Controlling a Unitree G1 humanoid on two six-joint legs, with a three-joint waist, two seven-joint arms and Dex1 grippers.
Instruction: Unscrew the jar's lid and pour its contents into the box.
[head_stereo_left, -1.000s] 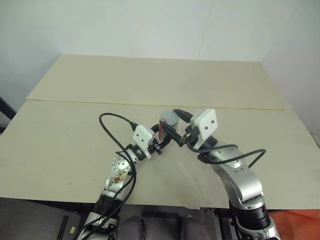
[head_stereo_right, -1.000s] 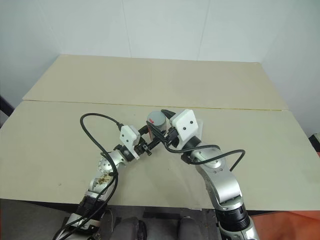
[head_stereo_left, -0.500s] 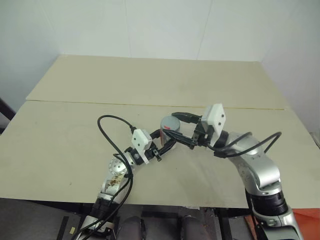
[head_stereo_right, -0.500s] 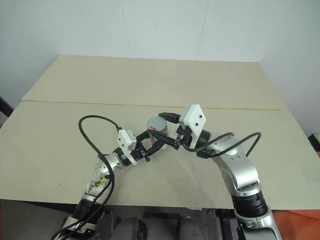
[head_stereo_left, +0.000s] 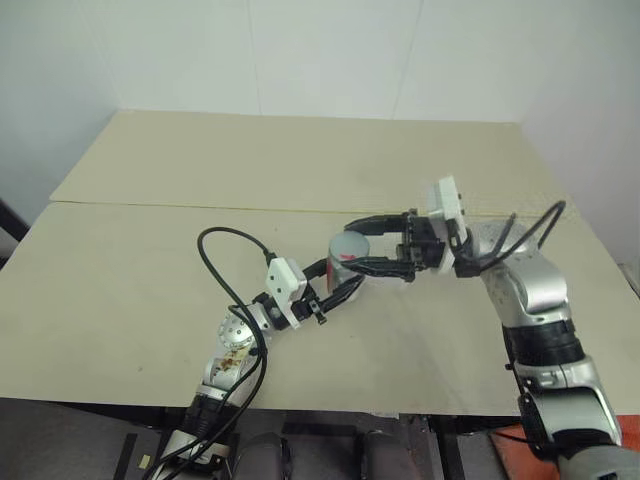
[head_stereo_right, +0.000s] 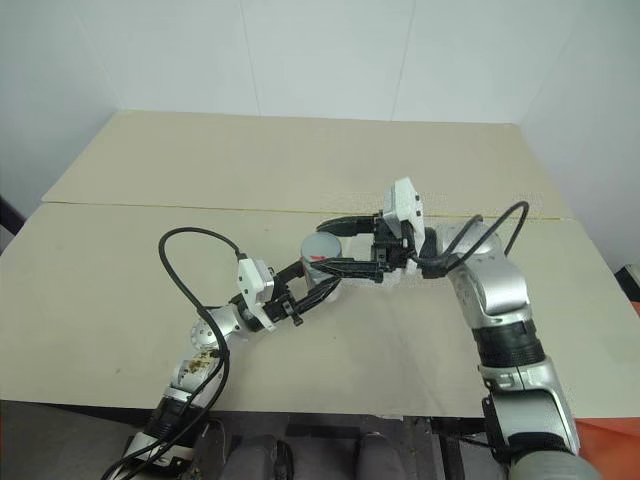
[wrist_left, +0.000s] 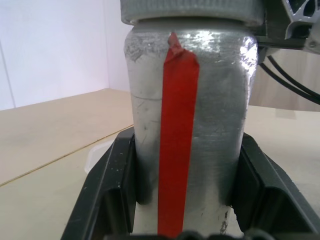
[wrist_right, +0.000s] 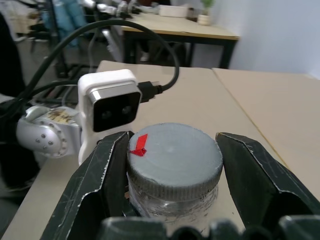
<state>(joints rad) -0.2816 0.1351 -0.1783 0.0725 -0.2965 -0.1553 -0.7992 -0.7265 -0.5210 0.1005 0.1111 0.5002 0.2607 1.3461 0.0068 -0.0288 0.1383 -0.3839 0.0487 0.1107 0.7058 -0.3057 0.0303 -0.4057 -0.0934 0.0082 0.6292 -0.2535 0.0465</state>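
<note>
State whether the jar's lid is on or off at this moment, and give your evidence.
On. The grey lid sits flat on top of the jar, its ribbed edge covering the jar's mouth, with the right gripper around it.

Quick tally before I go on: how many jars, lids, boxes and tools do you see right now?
jar: 1
lid: 1, on the jar
box: 1
Tools: 2, the left tool shut on the jar and the right tool shut on the lid
Total: 5
</note>
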